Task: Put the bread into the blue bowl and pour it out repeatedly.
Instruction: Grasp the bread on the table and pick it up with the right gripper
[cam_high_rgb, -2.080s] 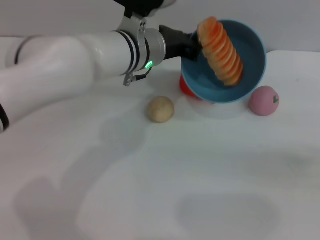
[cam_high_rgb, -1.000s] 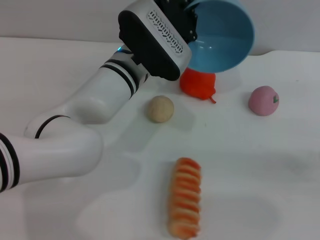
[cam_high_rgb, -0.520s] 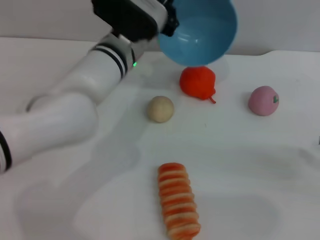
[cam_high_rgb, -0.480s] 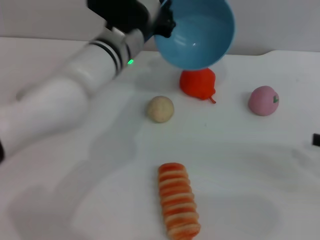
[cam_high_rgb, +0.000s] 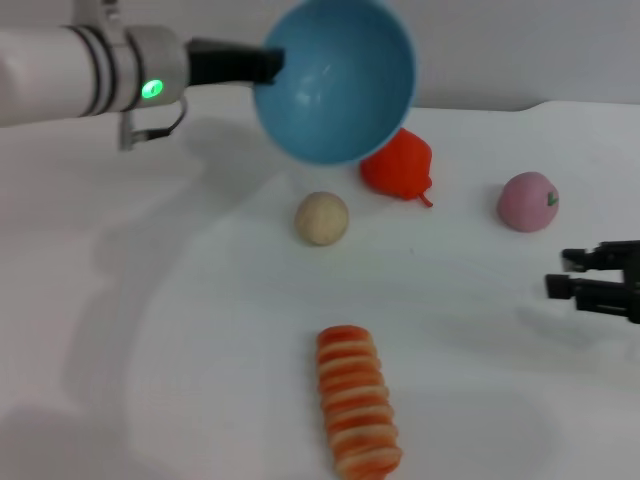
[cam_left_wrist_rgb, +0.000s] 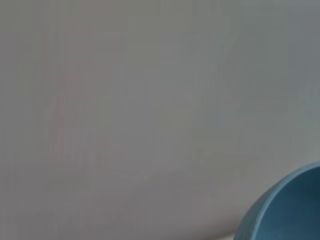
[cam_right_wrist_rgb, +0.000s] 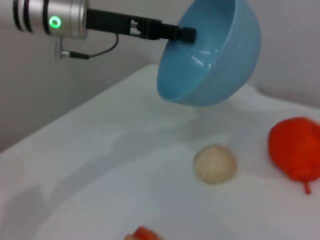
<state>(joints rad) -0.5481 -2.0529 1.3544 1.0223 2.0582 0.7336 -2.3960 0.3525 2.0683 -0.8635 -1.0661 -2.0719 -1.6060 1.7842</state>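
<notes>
The left hand (cam_high_rgb: 268, 66) reaches in from the robot's left, high above the table (cam_high_rgb: 180, 330), and grips the rim of the blue bowl (cam_high_rgb: 335, 80), its dark fingers closed on the near-left edge. The bowl hangs in the air, tipped so that its open side faces forward and down toward the head camera; its inside holds nothing. In the left wrist view only a curved slice of the bowl shows (cam_left_wrist_rgb: 290, 207) against a grey background.

The bread (cam_high_rgb: 357, 400) lies on the table near the front edge, well apart from the bowl, striped side up, its length running toward and away from the robot. Only its tip appears in the right wrist view.

Beyond the bread sits a small beige ball (cam_high_rgb: 322, 218). Farther back, partly behind the bowl's lower edge, is a red pepper-like toy (cam_high_rgb: 400, 167), though its exact kind is hard to make out. A pink peach-like fruit (cam_high_rgb: 527, 201) rests to the right.

The right hand (cam_high_rgb: 585, 276) enters at the robot's right edge, well above the table, its two dark fingers held apart and holding nothing.
</notes>
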